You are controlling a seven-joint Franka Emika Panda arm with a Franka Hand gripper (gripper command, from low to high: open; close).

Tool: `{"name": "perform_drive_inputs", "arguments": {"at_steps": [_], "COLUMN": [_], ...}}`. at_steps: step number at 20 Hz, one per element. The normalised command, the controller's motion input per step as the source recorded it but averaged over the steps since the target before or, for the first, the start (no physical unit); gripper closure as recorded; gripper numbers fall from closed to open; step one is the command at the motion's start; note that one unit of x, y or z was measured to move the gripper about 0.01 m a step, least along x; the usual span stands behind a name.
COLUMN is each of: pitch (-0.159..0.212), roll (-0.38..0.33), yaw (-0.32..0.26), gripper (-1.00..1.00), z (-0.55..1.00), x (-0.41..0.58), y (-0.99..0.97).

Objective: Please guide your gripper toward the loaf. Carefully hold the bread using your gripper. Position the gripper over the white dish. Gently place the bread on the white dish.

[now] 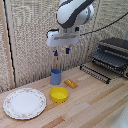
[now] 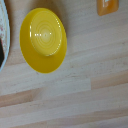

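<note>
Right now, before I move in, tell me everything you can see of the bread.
The bread is a small oblong orange-brown piece lying flat on the wooden table, angled. It sits to the right of the blue cup and the yellow bowl, touching neither as far as I can tell. Nothing holds it; the gripper hangs well above. The wrist view shows only one end of it at the frame edge.

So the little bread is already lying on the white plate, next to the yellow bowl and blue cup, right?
Not quite. The exterior view shows the bread lying on the wooden table, beside the yellow bowl and blue cup. The white plate holds nothing.
</note>
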Motion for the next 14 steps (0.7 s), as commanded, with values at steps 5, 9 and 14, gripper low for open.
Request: {"name": "perform_drive_inputs", "arguments": {"at_steps": [5, 9, 14], "pitch": [-0.005, 0.000, 0.000], "roll": [0.004, 0.017, 0.006], "yaw": [0.014, 0.005, 0.034], "gripper": [-1.00, -1.00, -1.00], "z": [-0.21, -0.22, -0.32], "x": [0.104, 0.185, 0.121], "y": [-0.26, -0.46, -0.54]}}
